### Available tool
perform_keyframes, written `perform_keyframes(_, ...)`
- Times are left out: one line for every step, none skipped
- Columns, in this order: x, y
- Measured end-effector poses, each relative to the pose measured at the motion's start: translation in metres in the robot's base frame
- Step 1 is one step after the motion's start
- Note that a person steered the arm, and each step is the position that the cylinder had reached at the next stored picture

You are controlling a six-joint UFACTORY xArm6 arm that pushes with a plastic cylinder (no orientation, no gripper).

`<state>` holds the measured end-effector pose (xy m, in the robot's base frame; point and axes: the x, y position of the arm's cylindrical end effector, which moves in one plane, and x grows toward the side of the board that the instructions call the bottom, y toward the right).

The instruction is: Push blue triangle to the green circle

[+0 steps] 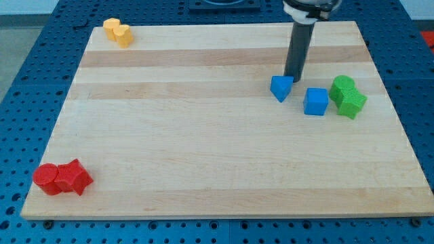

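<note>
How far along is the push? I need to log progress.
Done: my tip sits at the blue triangle's upper right edge. In hand: the triangle lies left of the blue cube, apart from the green circle. Left: moving it rightward to the circle; the cube stands partly in the way.

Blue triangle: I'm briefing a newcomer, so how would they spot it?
Look at the wooden board's right side, where the dark rod comes down. The blue triangle sits right at my tip, left of the blue cube; it alone is wedge-shaped.
</note>
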<state>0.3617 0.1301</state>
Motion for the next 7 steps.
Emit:
perform_keyframes(-0.002, -0.026)
perform_keyframes(0.005, -0.073)
perform_keyframes(0.021, -0.090)
perform_keyframes(0.026, -0.080)
perform_keyframes(0.025, -0.052)
perform_keyframes(0.024, -0.020)
perform_keyframes(0.024, 0.007)
